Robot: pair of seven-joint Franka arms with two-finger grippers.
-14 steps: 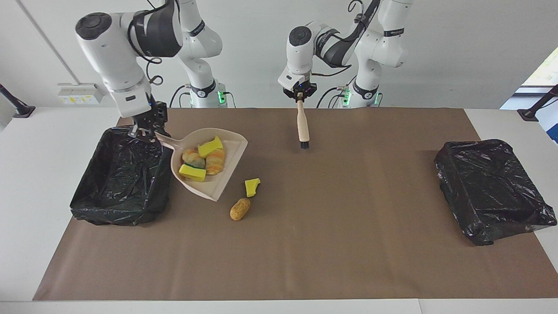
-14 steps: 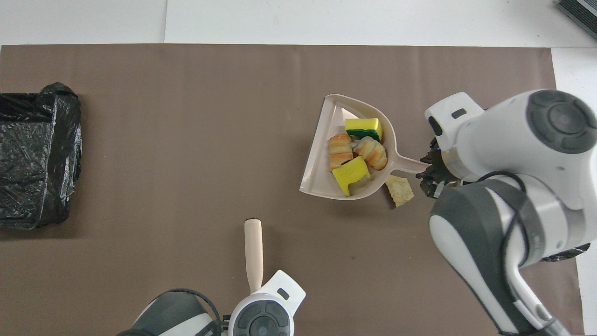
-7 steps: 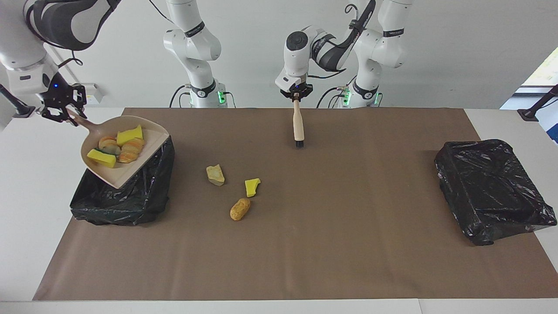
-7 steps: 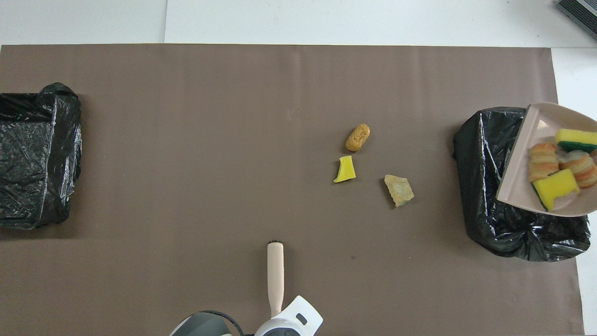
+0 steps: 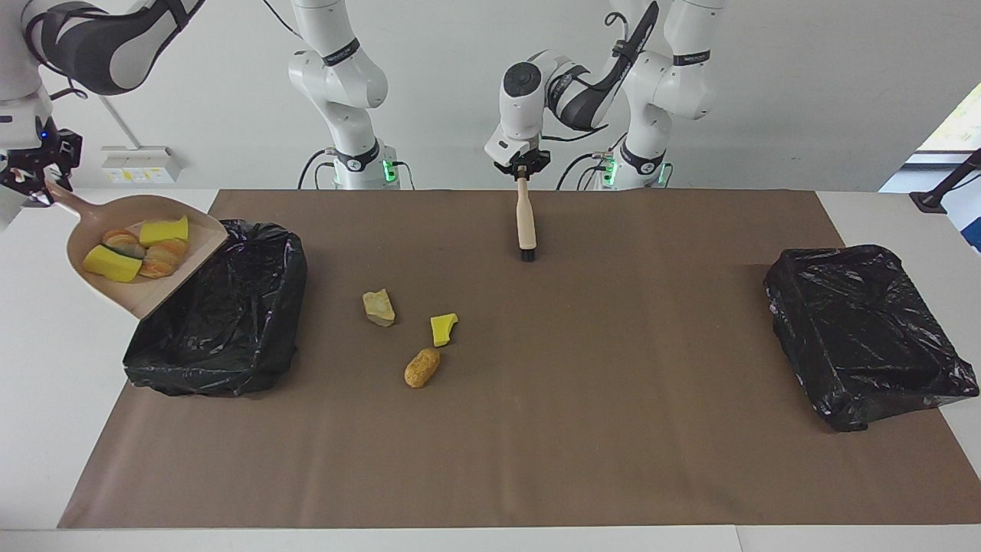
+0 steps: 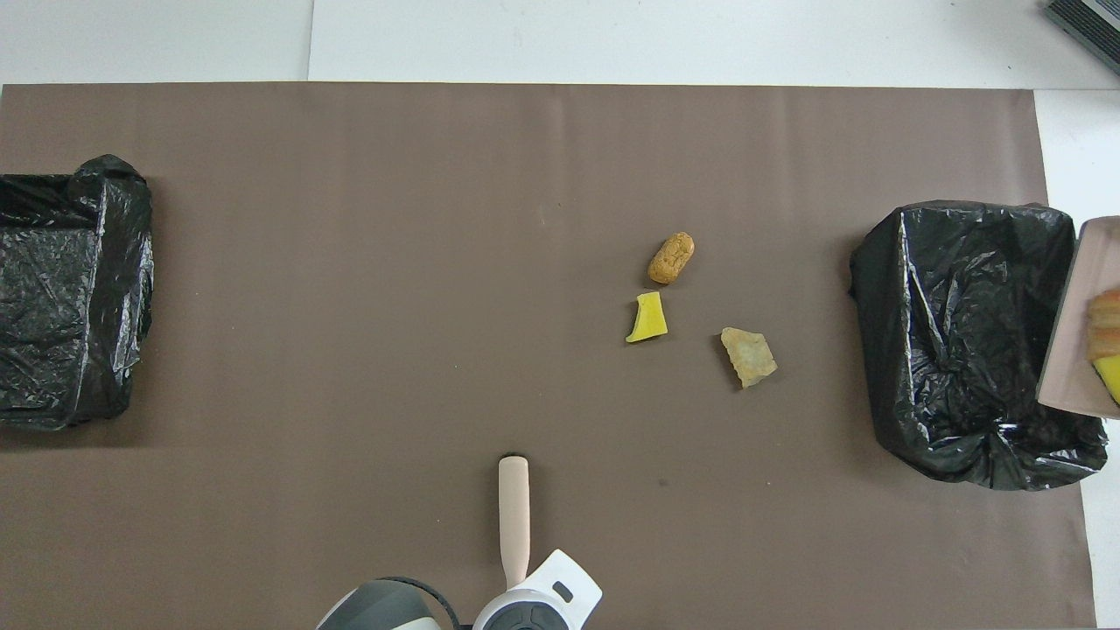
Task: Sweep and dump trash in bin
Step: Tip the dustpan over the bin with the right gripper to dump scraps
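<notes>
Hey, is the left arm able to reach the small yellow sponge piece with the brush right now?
Probably yes. The left gripper holds the brush roughly level above bare mat, and nothing stands between it and the yellow sponge piece. The right gripper holds the loaded dustpan off by the bin.

Two white arms with dark grey joint sections, black cables, black wrist units, green lights at the bases
</notes>
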